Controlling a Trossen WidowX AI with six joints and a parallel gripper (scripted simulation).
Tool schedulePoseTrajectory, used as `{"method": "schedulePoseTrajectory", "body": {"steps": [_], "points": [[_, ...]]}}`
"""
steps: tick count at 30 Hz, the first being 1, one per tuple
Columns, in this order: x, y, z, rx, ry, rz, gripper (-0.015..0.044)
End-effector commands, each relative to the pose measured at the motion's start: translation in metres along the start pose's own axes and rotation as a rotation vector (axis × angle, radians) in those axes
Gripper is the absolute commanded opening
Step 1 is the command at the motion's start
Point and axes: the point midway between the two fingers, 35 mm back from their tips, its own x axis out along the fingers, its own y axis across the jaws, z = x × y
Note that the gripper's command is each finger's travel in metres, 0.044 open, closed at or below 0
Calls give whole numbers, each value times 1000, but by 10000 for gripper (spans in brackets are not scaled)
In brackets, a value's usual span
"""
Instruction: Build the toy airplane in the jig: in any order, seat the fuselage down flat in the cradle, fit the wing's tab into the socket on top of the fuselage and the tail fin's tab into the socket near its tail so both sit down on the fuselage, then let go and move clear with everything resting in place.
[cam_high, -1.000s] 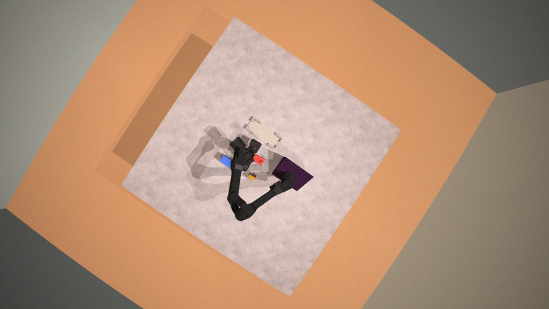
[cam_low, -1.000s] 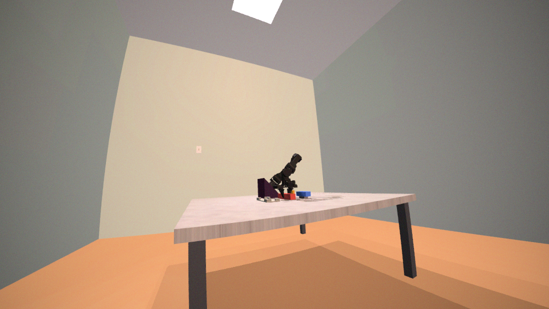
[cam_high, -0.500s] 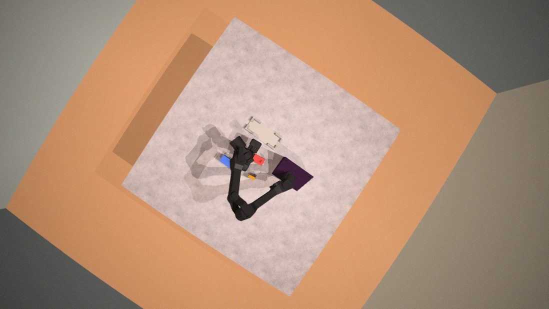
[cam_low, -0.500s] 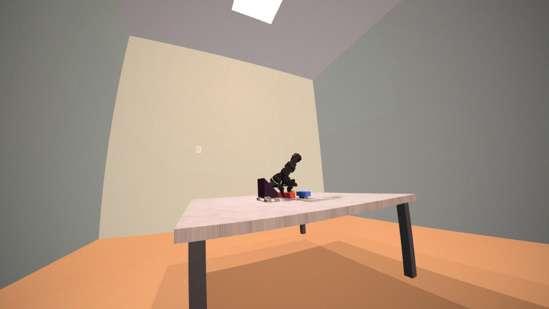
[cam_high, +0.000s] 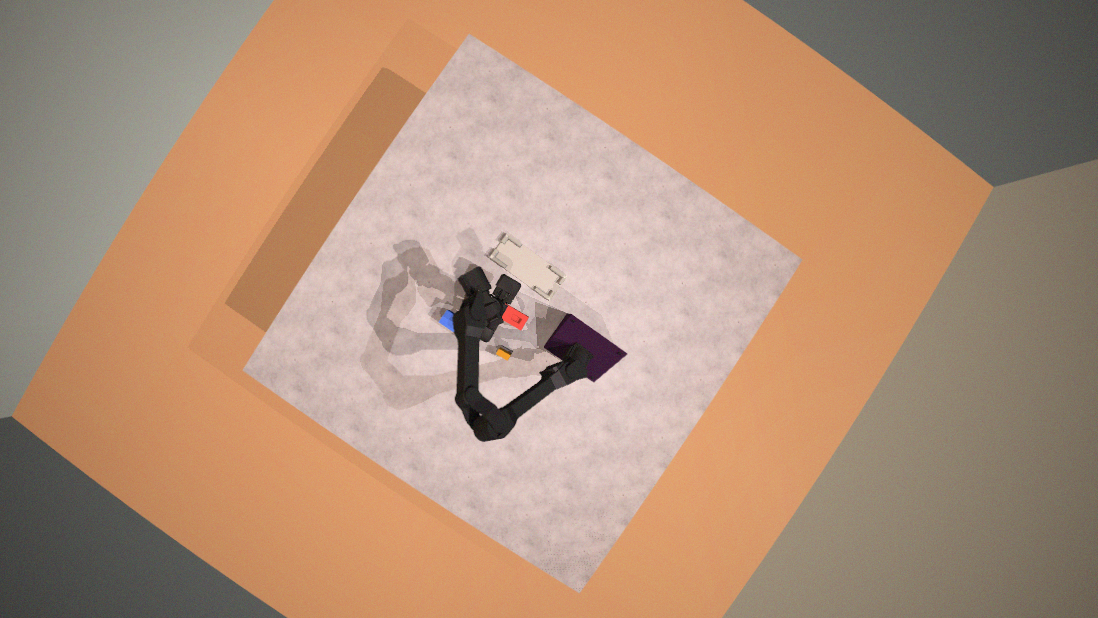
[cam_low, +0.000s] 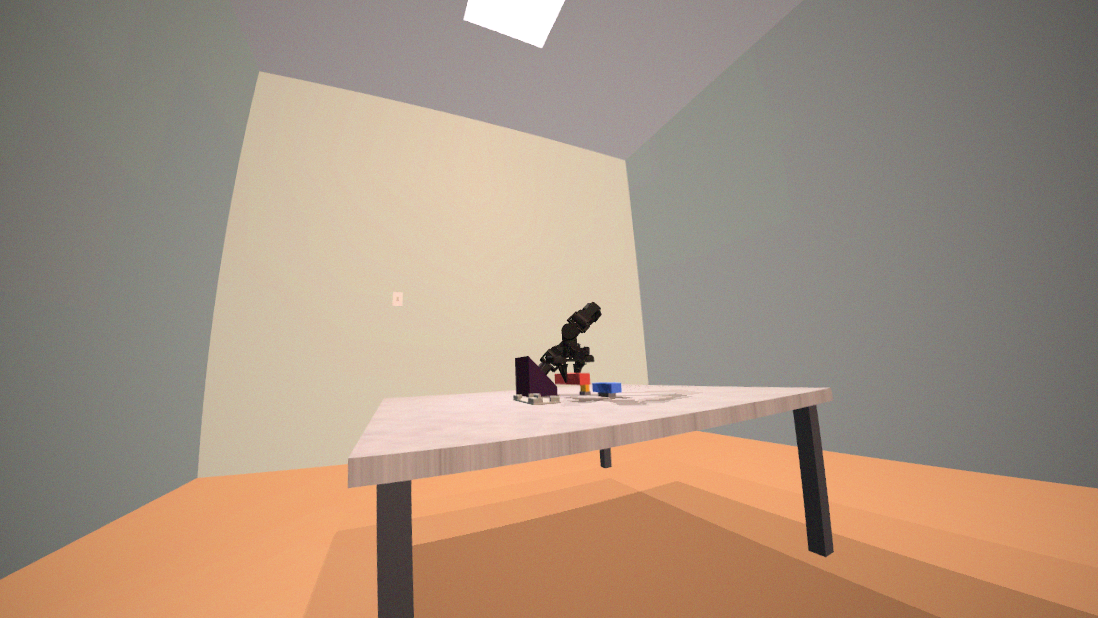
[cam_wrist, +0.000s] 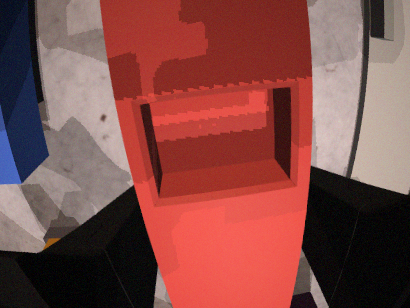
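My gripper is shut on the red fuselage, one finger on each long side. The fuselage is held level above the table, its large socket facing up. The cradle jig, a pale plate with raised corner posts, is empty beside it. The blue wing lies on the fuselage's other side, on a dark support, partly hidden by the arm in the top view. The orange tail fin stands apart, mostly hidden by a finger in the wrist view.
A dark purple wedge-shaped block stands near the arm's base, close to one end of the jig and past the fuselage's end. The arm bends over the table, which extends beyond the jig.
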Motion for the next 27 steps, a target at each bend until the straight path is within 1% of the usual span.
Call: {"method": "schedulePoseTrajectory", "body": {"steps": [1,20,27], "points": [[-16,-1,2,-5,-5,-6,0],[-76,3,-5,-7,-2,3,0],[-76,-4,-5,-3,-2,4,0]]}}
